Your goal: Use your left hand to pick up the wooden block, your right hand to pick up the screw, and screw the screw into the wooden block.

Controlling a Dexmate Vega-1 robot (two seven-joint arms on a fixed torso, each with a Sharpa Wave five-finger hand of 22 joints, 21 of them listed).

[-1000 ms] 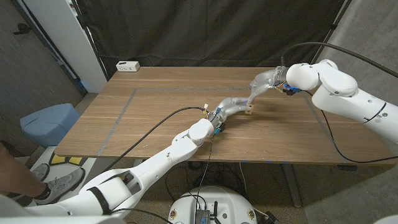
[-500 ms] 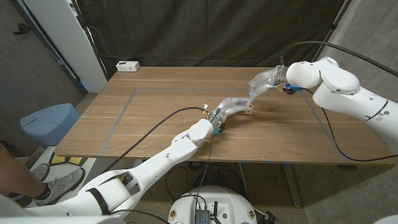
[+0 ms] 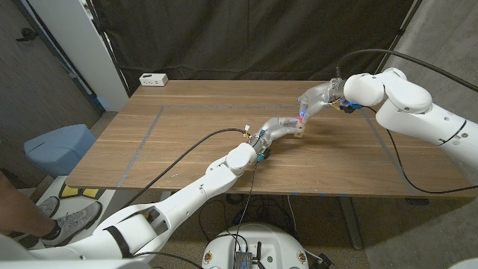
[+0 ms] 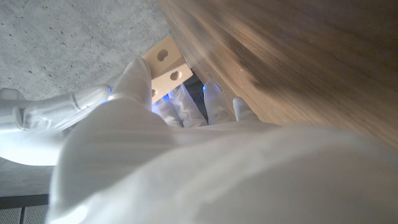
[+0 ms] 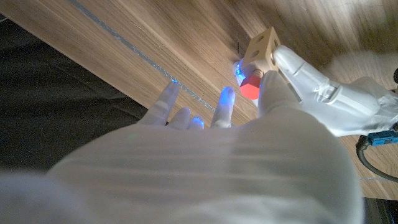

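Our left hand point(image 3: 282, 127) gripped the wooden block point(image 3: 299, 134) right of centre. Our right hand point(image 3: 314, 99) had thumb and finger open around the red-capped screw point(image 5: 250, 88) just beyond the block, touching its far face, other fingers spread.

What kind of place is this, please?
Probably a robot test lab: a wooden table before a black curtain, cables across it, and a white power strip at the far edge.

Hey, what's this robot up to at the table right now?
It is fitting a screw into a small pale wooden block with drilled holes. The left hand holds the block near the middle of the brown wooden table. The right hand is open around a red-headed screw up against the block; the right wrist view shows the red head right beside the wood. How deep the screw sits cannot be told.
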